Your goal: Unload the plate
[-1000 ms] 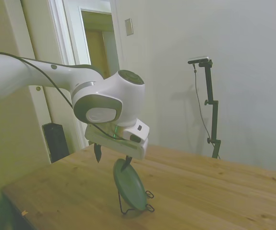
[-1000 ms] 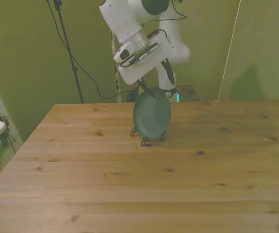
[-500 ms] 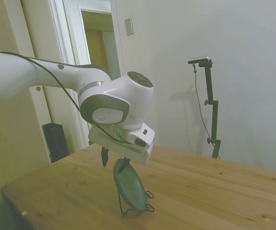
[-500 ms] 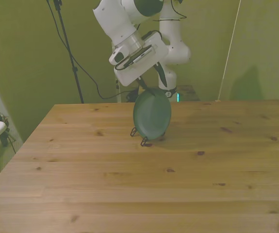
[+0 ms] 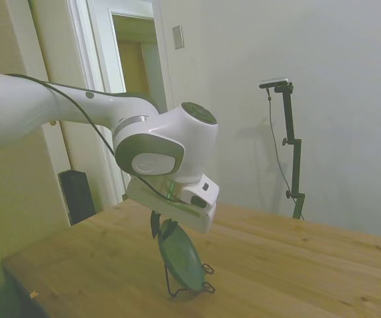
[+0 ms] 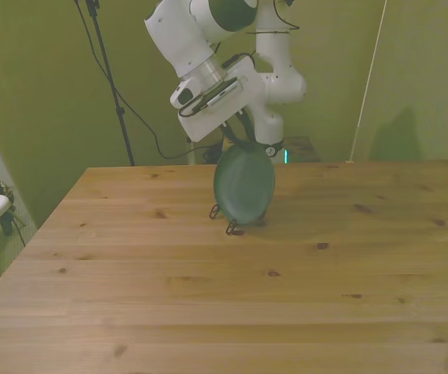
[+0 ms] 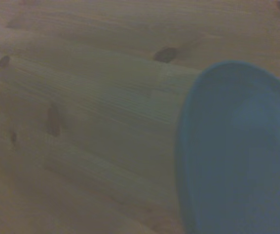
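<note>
Side view shows the plate point(image 5: 180, 258) standing nearly on edge, leaning back in a thin black wire stand point(image 5: 188, 286) on the wooden table point(image 5: 289, 265); round, shallow, dark grey-green, matte, with a raised rim; no chips or marks can be made out at this sharpness. Front view places the plate point(image 6: 244, 184) toward the table's far side, a little to the front view's left of centre, its broad face turned to the camera; the stand's wire feet point(image 6: 225, 222) show below it on the wood. Gripper point(image 5: 163, 227) sits at the plate's top edge, fingers on either side of the rim and drawn close about it; whether they actually press the rim cannot be told. Wrist view gives a blurred bluish curve of the plate point(image 7: 239, 156) over knotted planks point(image 7: 81, 122). Table surface is pale pine boards with dark knots. Room: plain walls, a white-framed doorway point(image 5: 134, 66), a wall switch plate point(image 5: 177, 37), a dark box point(image 5: 77, 194) on the floor beside the door.
</note>
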Tool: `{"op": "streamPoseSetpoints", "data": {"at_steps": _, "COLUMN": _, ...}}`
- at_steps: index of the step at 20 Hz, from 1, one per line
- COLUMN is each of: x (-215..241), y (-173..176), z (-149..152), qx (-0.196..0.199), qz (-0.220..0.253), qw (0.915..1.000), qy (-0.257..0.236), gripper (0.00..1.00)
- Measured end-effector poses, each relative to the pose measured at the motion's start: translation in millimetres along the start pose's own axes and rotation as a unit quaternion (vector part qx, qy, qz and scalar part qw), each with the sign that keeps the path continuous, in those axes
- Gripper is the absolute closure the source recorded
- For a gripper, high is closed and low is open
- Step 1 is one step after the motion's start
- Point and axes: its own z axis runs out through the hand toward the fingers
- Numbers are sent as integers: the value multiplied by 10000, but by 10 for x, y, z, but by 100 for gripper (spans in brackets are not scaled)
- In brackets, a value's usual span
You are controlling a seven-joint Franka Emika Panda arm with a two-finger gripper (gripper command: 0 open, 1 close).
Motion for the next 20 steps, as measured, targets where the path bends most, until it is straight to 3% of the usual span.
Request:
{"op": "streamPoseSetpoints", "data": {"at_steps": 11, "x": -12, "y": 15, "z": -199, "qx": -24, "qz": 6, "qw": 9998, "qy": 200, "gripper": 100}}
{"op": "streamPoseSetpoints", "data": {"at_steps": 20, "x": -556, "y": -430, "z": -851, "qx": -370, "qz": -49, "qw": 9955, "qy": 867, "gripper": 100}}
